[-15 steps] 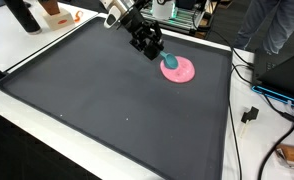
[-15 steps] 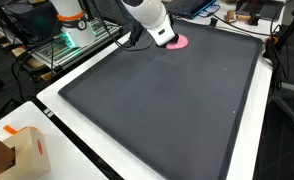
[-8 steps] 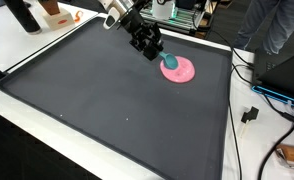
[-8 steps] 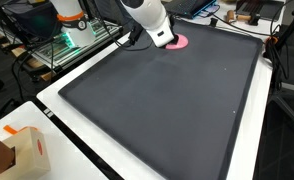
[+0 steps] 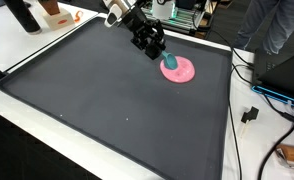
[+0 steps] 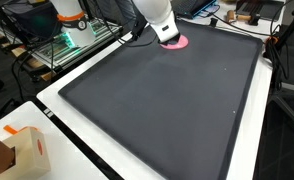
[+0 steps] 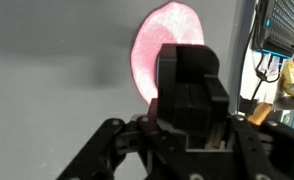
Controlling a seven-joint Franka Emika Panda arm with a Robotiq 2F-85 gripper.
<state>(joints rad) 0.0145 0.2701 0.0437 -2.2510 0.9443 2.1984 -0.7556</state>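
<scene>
A pink plate [image 5: 179, 69] lies on the black mat [image 5: 117, 100] near its far edge; it also shows in the other exterior view as the plate [image 6: 176, 42]. A small teal object [image 5: 170, 62] hangs above the plate, held by my gripper. My gripper [image 5: 158, 51] hangs tilted, its tips above the plate's rim. From the wrist camera, the fingers [image 7: 190, 90] stand together as one dark block over the lower part of the plate [image 7: 167, 45] and hide the teal object.
A raised rim borders the mat on a white table [image 5: 27, 50]. Cables and a dark box [image 5: 282, 85] lie to one side, a cardboard box [image 6: 17, 150] sits at a table corner, and equipment racks [image 6: 72, 40] stand beyond the mat.
The arm has shifted slightly above the plate; the plate has stayed where it was.
</scene>
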